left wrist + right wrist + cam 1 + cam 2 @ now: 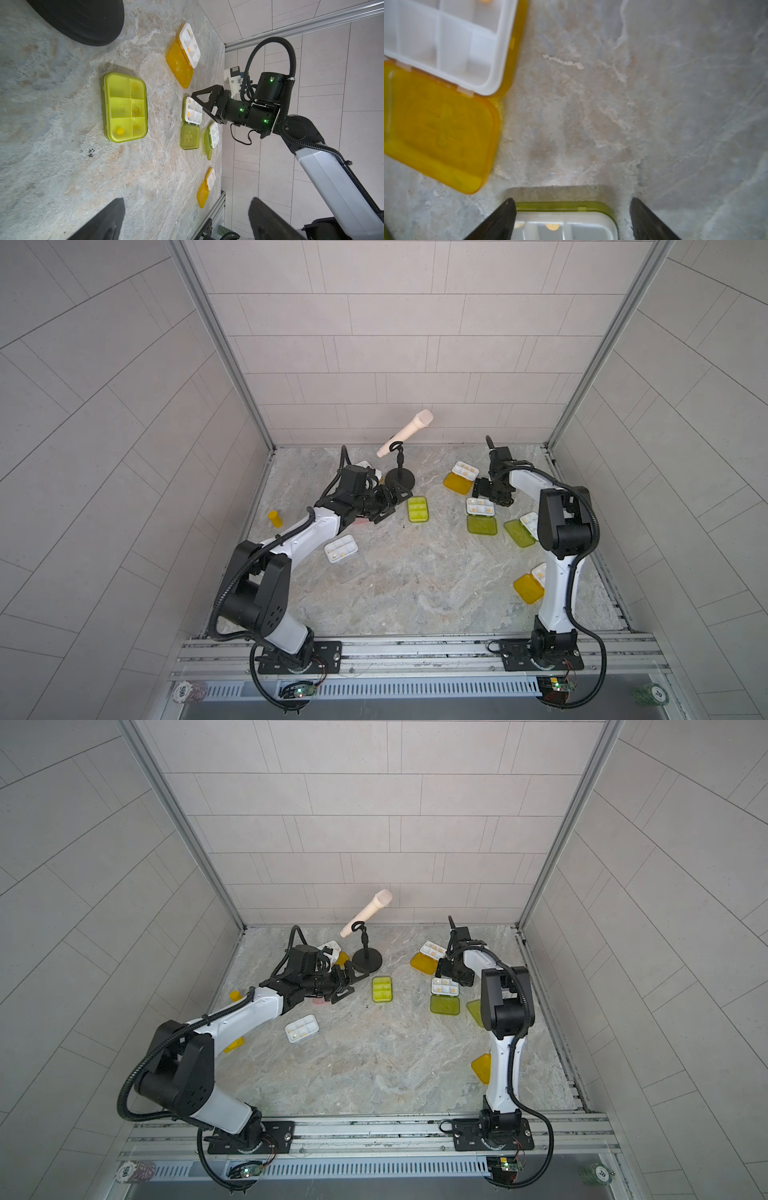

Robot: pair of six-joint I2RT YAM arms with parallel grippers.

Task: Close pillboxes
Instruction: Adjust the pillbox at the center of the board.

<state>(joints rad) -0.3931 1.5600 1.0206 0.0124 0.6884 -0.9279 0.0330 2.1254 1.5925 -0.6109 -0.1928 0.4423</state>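
Several pillboxes lie on the marble table. One lime green pillbox is shut, and my left gripper stands open just left of it, holding nothing. An open lime pillbox shows its white tray with its lid flat on the table. My right gripper hangs open over the tray's far edge, one finger above the tray, the other beside it. An open orange-yellow pillbox lies close behind.
More open pillboxes: lime, orange-yellow by the right arm, clear by the left arm, another partly hidden behind the left wrist. A microphone on a black stand rises at the back. A yellow bottle lies left.
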